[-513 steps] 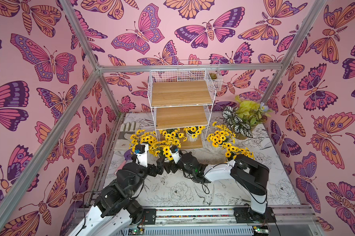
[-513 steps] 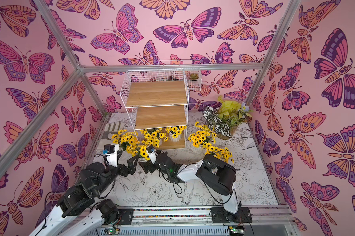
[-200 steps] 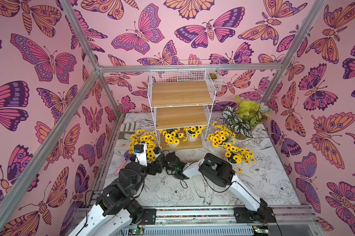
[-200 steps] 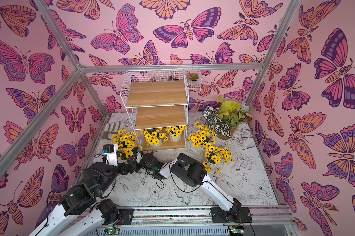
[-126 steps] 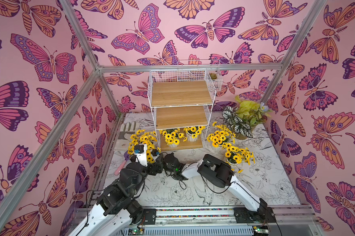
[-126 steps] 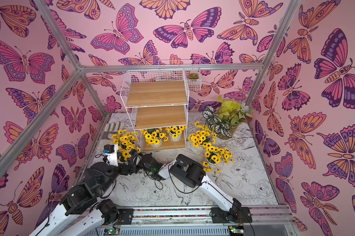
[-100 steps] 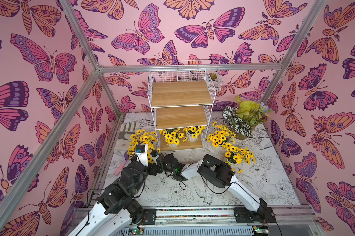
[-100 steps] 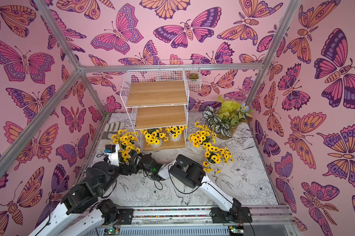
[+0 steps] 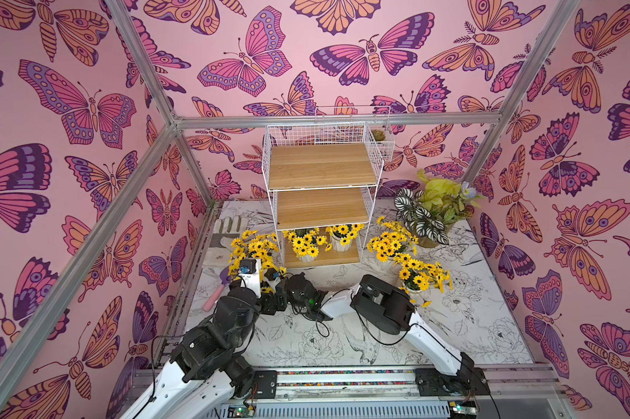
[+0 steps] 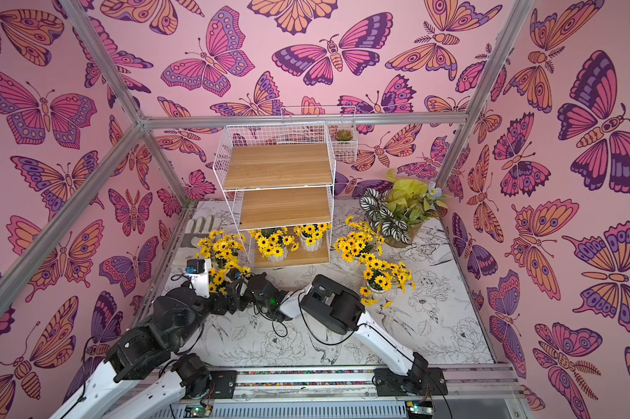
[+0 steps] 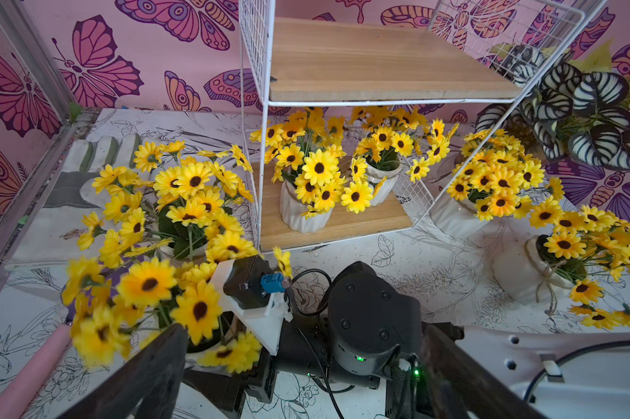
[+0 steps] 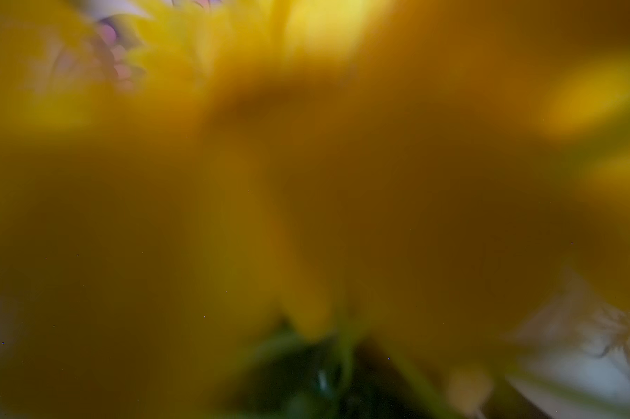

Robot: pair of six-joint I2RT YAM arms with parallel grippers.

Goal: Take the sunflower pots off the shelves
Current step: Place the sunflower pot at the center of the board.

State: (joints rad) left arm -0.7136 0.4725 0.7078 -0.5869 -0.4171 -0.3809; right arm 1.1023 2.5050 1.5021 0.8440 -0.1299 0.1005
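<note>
The right end effector (image 9: 271, 283) is buried in the blooms of a sunflower pot (image 11: 150, 286) on the table (image 9: 342, 344), at about 8 o'clock from the foot of the shelves (image 9: 320, 167). Its wrist view shows only blurred yellow petals, but it is spread, not pinching the pot. The left end effector (image 11: 302, 328) hovers close behind, spread wide and holding nothing.

Further out on the table, a second pot (image 11: 182, 203) stands at 9 o'clock of the rack. A third pot (image 11: 455, 214) stands at 3 o'clock and a fourth pot (image 11: 520, 275), which looks tilted, at 4 o'clock. The left shelf pot (image 11: 302, 210) and the right shelf pot (image 11: 378, 181) sit side by side on the bottom board. Both upper boards are bare.

The pots look small, rigid and light, but top-heavy under soft, springy flowers that swamp a camera. The ribbed white wall below the blooms probably offers the surest hold, reached through the rack's open front.
</note>
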